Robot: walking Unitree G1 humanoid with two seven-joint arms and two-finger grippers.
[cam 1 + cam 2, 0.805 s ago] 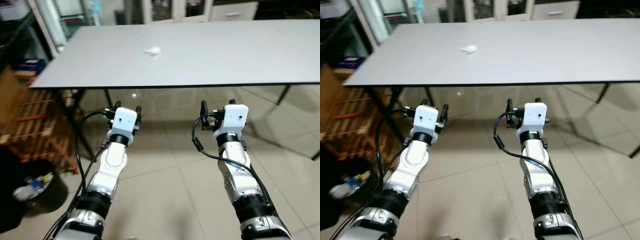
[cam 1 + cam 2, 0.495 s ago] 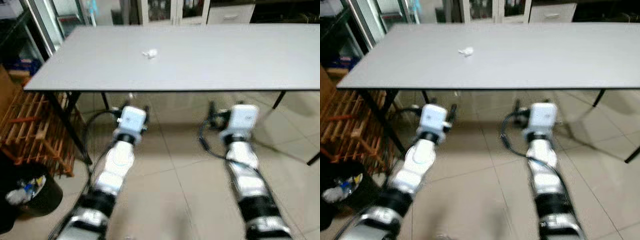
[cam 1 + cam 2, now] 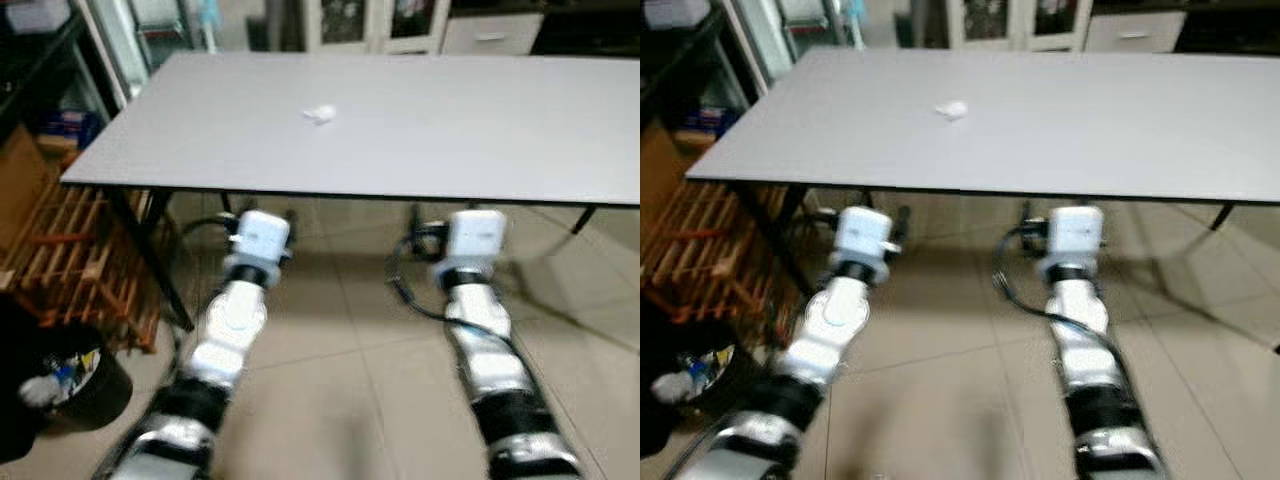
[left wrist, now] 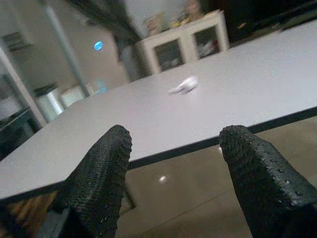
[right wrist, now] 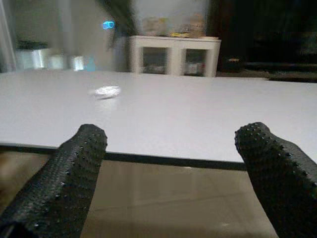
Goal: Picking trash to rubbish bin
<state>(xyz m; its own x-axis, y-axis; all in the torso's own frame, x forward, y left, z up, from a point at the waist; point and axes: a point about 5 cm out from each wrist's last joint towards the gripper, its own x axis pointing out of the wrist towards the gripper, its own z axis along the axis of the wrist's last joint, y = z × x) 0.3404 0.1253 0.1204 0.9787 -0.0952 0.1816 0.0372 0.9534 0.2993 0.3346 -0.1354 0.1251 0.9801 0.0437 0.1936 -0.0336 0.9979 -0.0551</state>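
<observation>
1. Against the earlier head views the whole picture has shifted: the bench (image 3: 400,120) edge now sits lower in the frame, and the view is slightly blurred. That reads as the camera moving with the robot, not the things moving.
2. The trash (image 3: 320,114), a small crumpled white scrap, lies as before on the bench top, upper centre of the head view and left of the bench's middle, well back from the near edge.
3. For the task this looks like the approach step: the scrap is not yet within reach, and both arms are held in front of the bench edge, above the top.
4. The left pincer (image 4: 173,183) is released, its two black fingers spread wide, with the scrap seen far off between them across the bench.
5. The right pincer (image 5: 176,173) is likewise spread wide and grasps nothing; the scrap lies in the upper left of its view.
6. The bin (image 3: 85,385), a dark round tub, stands on the floor at the lower left of the head view, beside a wooden rack (image 3: 70,250). It already holds mixed rubbish: something white and a bit of blue and yellow, too blurred to name.
7. The bin is well apart from the scrap, so a carry to the left will probably follow the pick.
</observation>
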